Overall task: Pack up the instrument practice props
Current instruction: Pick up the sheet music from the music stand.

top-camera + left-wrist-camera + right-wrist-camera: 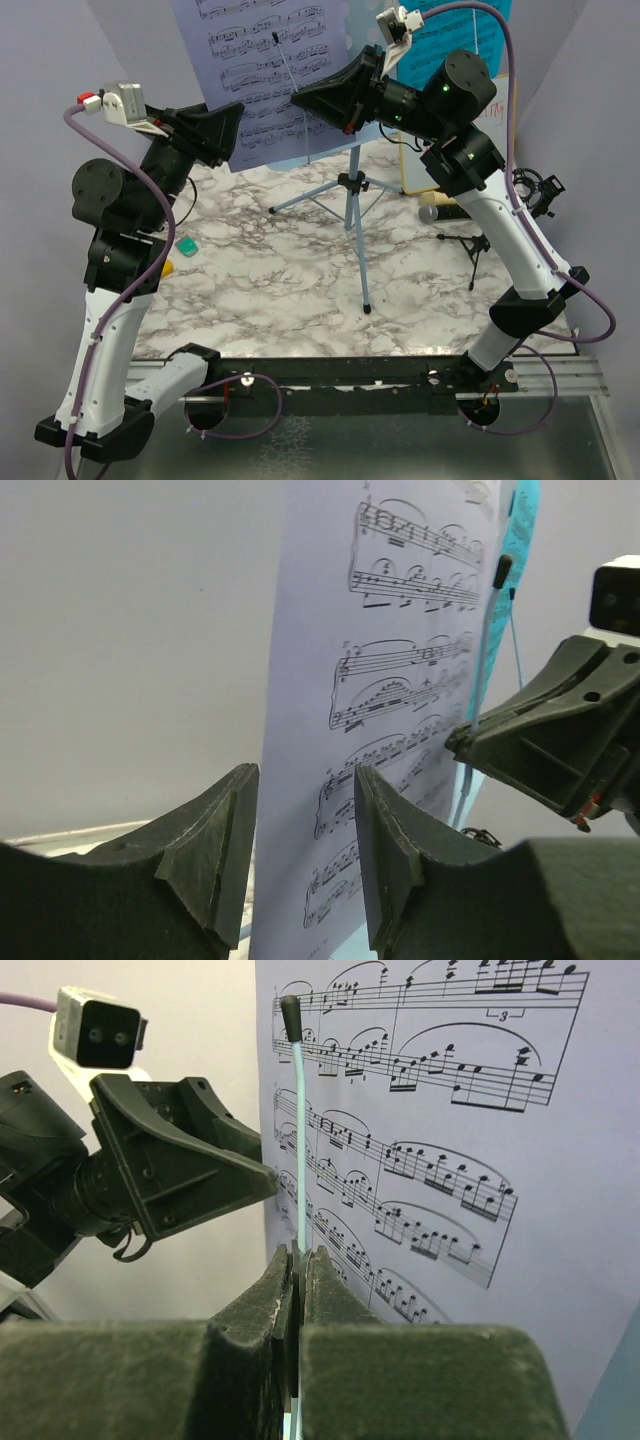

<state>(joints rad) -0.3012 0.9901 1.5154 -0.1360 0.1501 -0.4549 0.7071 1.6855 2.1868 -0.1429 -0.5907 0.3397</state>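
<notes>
The printed music sheet [260,60] stands on the light-blue music rack, whose tripod legs [352,190] rest on the marble table. My left gripper [238,135] is open, its fingers [225,830] on either side of the sheet's left edge [390,680], not pinching it. My right gripper [296,100] is shut on the rack's thin light-blue page-holder wire [300,1110] in front of the sheet [450,1160]. The cyan sheet [450,35] hangs at the back right. The cream handheld microphone [436,212] lies behind my right arm, beside a small black tripod [476,250].
A green block [186,245] and a yellow block [168,268] lie by my left arm. A wood-framed board edge [404,160] stands behind the right arm. Grey walls close in behind and on both sides. The two grippers are close together at the sheet.
</notes>
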